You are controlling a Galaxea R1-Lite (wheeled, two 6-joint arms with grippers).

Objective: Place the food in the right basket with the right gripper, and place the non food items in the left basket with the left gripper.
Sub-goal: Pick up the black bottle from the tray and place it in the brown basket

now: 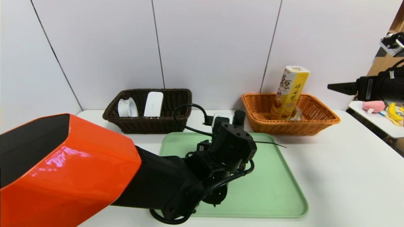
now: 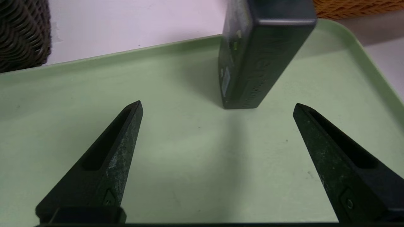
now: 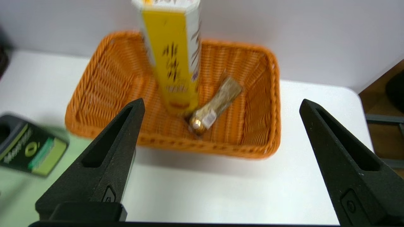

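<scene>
Your left gripper (image 2: 217, 105) released, black bottle (image 2: 255, 56) at its twelve o'clock on the tray (image 2: 157, 151), right gripper (image 3: 221, 104) released, off at three o'clock

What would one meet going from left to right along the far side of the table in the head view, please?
Dark brown basket holding the white ribbed container then the white flat case, black pump bottle, orange basket with the yellow snack box, right gripper.
</scene>
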